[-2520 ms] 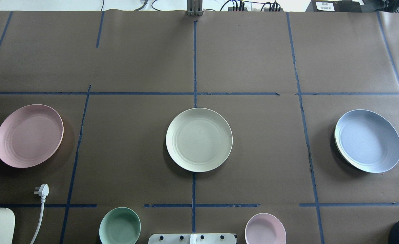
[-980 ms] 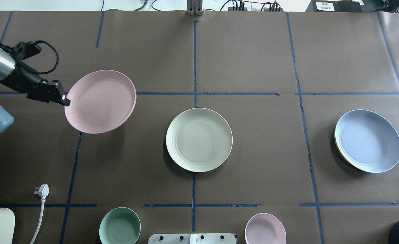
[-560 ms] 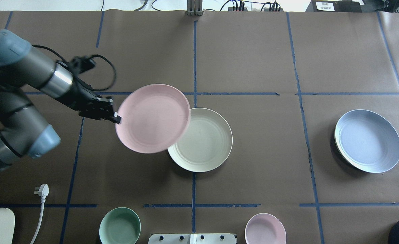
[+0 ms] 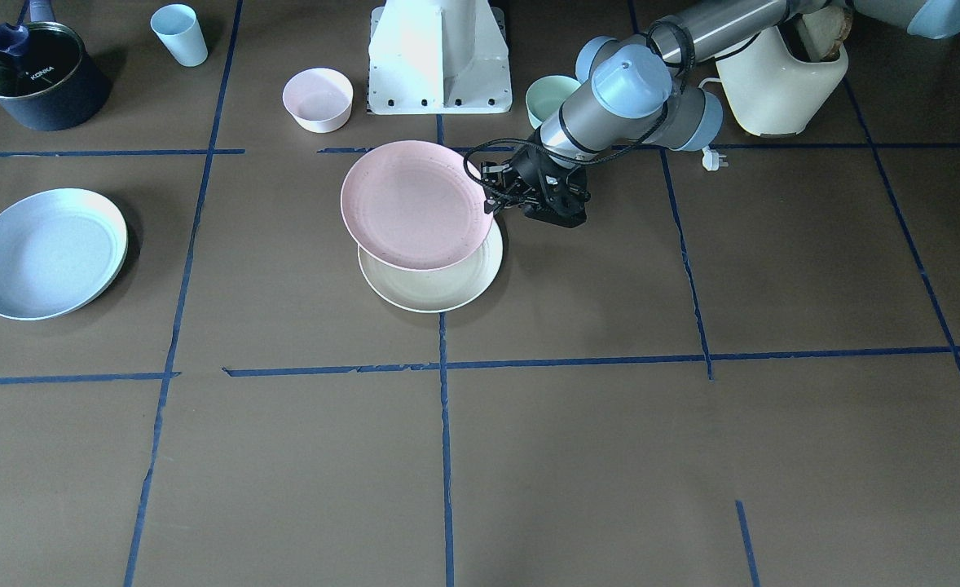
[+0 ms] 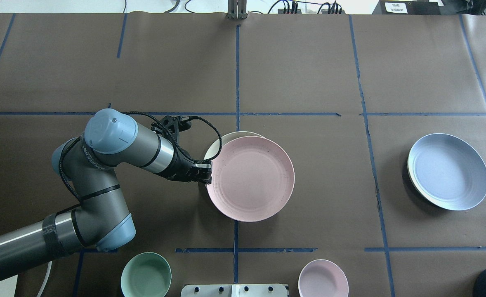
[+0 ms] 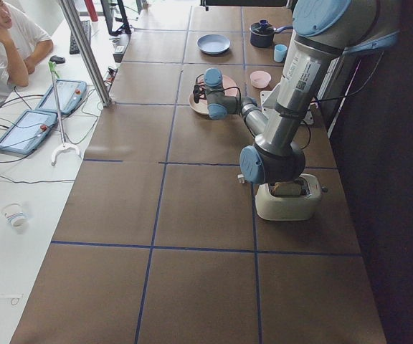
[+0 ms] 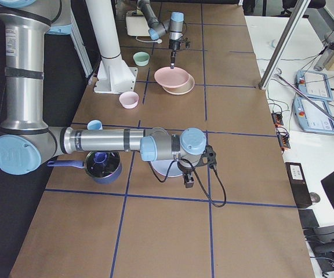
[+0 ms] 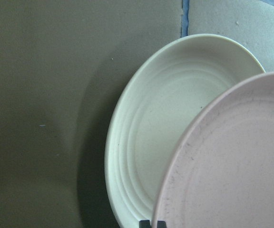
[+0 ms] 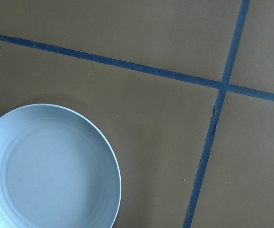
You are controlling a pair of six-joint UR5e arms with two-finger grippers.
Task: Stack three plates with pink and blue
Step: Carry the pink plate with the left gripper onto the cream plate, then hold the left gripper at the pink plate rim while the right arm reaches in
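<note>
My left gripper [image 5: 207, 173] is shut on the left rim of the pale pink plate [image 5: 251, 179] and holds it just above the cream-white plate [image 5: 226, 140], covering most of it. The front view shows the left gripper [image 4: 492, 208], the pink plate [image 4: 415, 204] and the cream plate [image 4: 439, 289] under it. The left wrist view shows the pink plate [image 8: 232, 161] over the cream plate [image 8: 161, 128]. The pale blue plate [image 5: 448, 171] lies alone at the table's right. My right gripper [image 7: 188, 183] hovers by the blue plate [image 9: 46, 171]; I cannot tell whether it is open.
A small mint bowl [image 5: 146, 275] and a small pink bowl [image 5: 323, 279] stand near the robot base [image 4: 439, 57]. A dark pot [image 4: 36, 77] and a light blue cup [image 4: 180, 34] stand on the robot's right. A cream toaster [image 4: 781, 77] stands on its left.
My left gripper took the pink plate from the table's left, lifted it and carried it right. It now hangs over the cream plate. The blue plate has not moved.
</note>
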